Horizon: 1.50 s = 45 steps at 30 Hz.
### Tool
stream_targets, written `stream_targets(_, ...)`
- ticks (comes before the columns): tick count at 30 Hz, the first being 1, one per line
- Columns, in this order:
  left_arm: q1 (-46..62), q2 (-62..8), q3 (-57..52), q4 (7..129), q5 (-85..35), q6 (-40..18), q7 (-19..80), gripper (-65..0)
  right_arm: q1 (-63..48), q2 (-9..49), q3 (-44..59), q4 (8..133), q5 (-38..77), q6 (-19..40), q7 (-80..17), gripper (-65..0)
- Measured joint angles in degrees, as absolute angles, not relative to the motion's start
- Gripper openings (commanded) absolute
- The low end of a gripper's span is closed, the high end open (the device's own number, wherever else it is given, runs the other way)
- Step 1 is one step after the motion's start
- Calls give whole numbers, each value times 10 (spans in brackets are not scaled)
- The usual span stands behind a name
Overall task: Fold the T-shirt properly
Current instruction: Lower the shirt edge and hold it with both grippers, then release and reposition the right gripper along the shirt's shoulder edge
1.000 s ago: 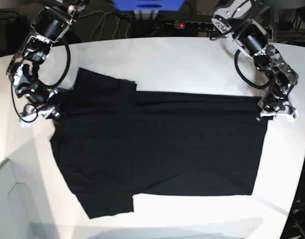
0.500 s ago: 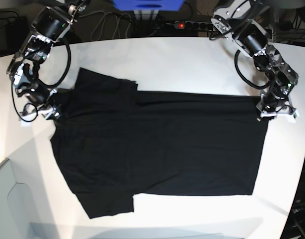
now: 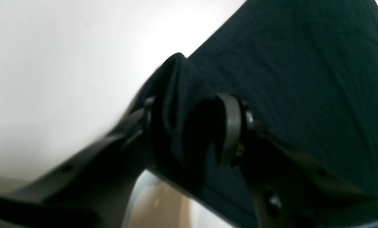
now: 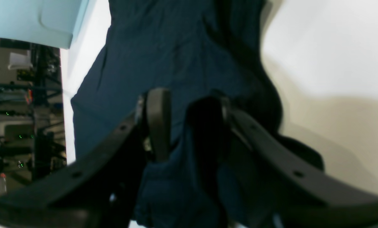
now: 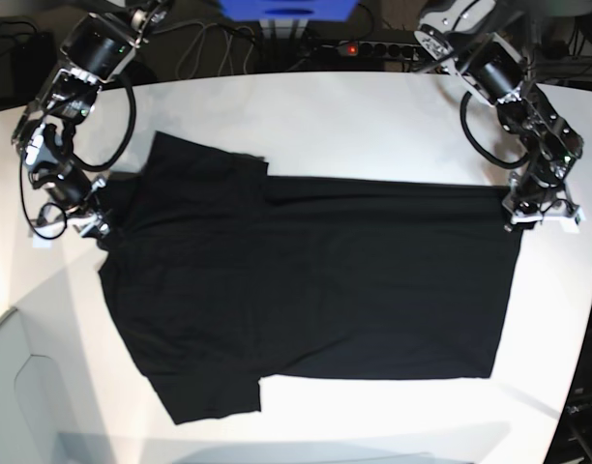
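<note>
On the white surface [image 5: 373, 116], opposite edges of the T-shirt [image 5: 315, 290] lie between the opened fingers of the left pincer [image 5: 528, 215] and the right pincer [image 5: 91, 224]; the right pincer will probably move away from the shirt next.

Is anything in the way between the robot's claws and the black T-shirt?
No, nothing visible is. Each claw is already right at the T-shirt. The left claw has a bunched edge of fabric between its fingers, and the right claw has cloth between its fingers too. Only the white table lies around the shirt.
</note>
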State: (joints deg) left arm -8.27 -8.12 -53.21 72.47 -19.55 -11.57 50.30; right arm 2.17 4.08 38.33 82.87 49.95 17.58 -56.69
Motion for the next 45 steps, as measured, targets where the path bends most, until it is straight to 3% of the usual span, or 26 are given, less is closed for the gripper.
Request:
stream_targets(15,-83,-82,-532,725,-196,-116,503,-404,16,70,397,830,501,175,-455,-443)
stream_targets(22,-82,-83,-532,725,-196,-114,503,-404,-60,41,479,916,500,167,-484,-504)
stream_targets(30,-83,-83,-533,725,-195,-114,503,-404,-168,-26,475,1009,500,166,-529,-468)
stream_targets(38,-83,-83,-533,725,-195,-114,503,-404,-183,-74,474,1024,502,167,-617,-457)
stream_targets(45,-83,-83,-533,725,-196,-114,503,-404,-179,-74,424,1006,504,166,-623,-457)
